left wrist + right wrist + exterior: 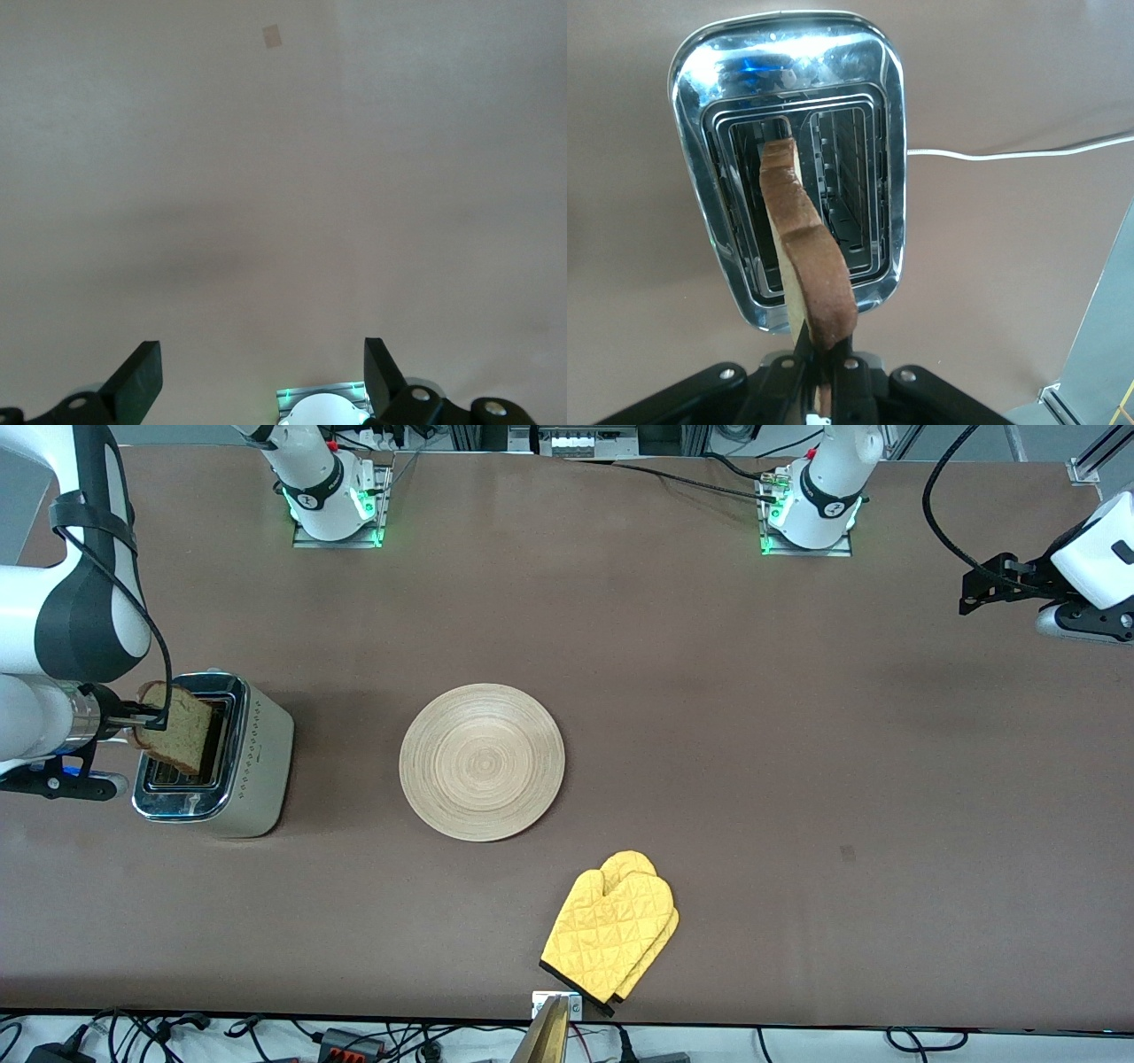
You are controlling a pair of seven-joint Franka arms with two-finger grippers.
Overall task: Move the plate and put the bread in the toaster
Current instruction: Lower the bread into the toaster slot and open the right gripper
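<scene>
My right gripper is shut on the bread and holds the slice upright on its edge over the toaster, which stands at the right arm's end of the table. In the right wrist view the bread hangs over one slot of the toaster's chrome top, and my right gripper pinches its crust. The wooden plate lies flat near the table's middle. My left gripper is open and empty, up over the left arm's end of the table; it also shows open in the left wrist view.
A yellow oven mitt lies nearer the front camera than the plate, close to the table's edge. The toaster's white cord runs off across the table. The arm bases stand along the table's back edge.
</scene>
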